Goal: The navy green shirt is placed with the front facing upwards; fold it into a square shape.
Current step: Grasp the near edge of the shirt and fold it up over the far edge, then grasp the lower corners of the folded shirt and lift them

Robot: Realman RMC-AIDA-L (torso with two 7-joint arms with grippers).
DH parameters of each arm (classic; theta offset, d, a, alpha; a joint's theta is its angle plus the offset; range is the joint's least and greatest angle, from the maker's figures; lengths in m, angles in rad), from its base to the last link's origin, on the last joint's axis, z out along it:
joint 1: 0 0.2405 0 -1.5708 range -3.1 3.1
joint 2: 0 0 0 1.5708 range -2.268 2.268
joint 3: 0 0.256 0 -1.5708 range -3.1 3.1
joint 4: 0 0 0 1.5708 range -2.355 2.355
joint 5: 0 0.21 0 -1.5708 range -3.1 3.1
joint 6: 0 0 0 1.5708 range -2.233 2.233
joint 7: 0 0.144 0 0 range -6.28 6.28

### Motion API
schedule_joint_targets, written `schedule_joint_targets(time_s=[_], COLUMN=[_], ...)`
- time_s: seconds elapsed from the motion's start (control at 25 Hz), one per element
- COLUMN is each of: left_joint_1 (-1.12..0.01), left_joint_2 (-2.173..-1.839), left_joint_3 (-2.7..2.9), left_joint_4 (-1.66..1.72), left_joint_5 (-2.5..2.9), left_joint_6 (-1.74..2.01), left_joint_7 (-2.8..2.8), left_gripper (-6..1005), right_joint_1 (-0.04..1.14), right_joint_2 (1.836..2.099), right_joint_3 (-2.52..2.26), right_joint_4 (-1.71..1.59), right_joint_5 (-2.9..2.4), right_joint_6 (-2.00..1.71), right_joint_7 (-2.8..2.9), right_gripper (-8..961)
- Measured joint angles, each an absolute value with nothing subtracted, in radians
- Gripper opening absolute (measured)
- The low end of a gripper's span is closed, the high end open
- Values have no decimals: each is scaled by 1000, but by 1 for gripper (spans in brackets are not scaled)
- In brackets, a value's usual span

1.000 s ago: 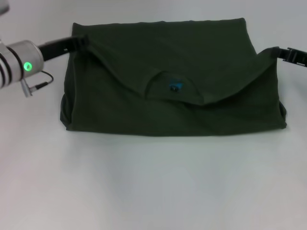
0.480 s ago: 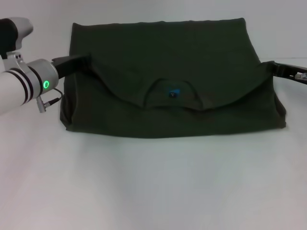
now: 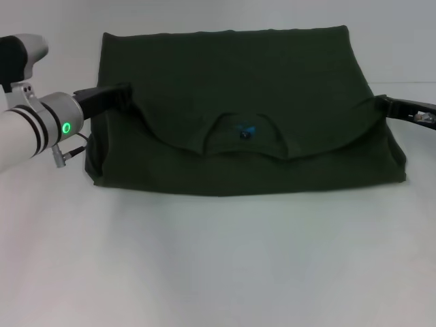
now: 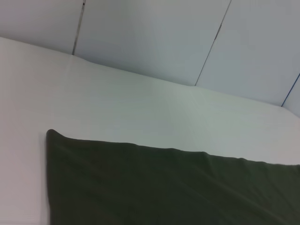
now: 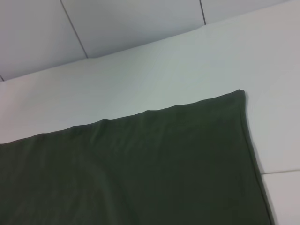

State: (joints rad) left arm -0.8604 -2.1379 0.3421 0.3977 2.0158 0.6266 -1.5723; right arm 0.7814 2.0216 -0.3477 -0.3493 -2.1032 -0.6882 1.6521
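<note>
The navy green shirt (image 3: pixel 231 75) lies across the white table (image 3: pixel 218 259), folded into a wide band. Its collar end is turned over toward me, and the neck opening with its small label (image 3: pixel 246 130) faces up. My left gripper (image 3: pixel 117 95) holds the flap's left corner at the shirt's left edge. My right gripper (image 3: pixel 385 103) holds the flap's right corner at the right edge. The cloth is drawn into a point at each gripper. The wrist views show dark shirt cloth (image 4: pixel 164 192) (image 5: pixel 140 168), the table and the wall, not the fingers.
Bare white tabletop lies in front of the shirt and on both sides. A pale panelled wall (image 4: pixel 150 42) rises behind the table's far edge. My left arm's silver wrist with a green light (image 3: pixel 66 127) hangs over the table's left side.
Both grippers have lowered the flap's corners a little toward the table. The left arm has swung further into view.
</note>
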Motion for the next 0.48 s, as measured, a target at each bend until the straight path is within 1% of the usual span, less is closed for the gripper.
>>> schedule_joint_targets(time_s=[0.08,0.12,0.4,0.48], left_joint_1=[-849,-844,-782,-763], left_joint_2=[-2137,-2137,-2138,-2138], left_joint_3=[340,338,339,340], left_joint_4=[415,425,527,545], left_joint_5=[2011,2009,1954,1944], left_joint_6=[643,651,789,841], left_joint_7=[-1581,-1588,-1644,-1654], left_gripper=[138,140,279,319], right_joint_1=[777,774,740,723], right_joint_2=[2022,2021,2021,2017], right_joint_3=[-348,-348,-342,-344], right_joint_4=[-356,-360,-455,-477], right_joint_5=[-2103,-2103,-2075,-2034], right_joint_6=[-693,-698,-776,-813], right_joint_7=[1652,1652,1662,1663], right_gripper=[63,92,295,376])
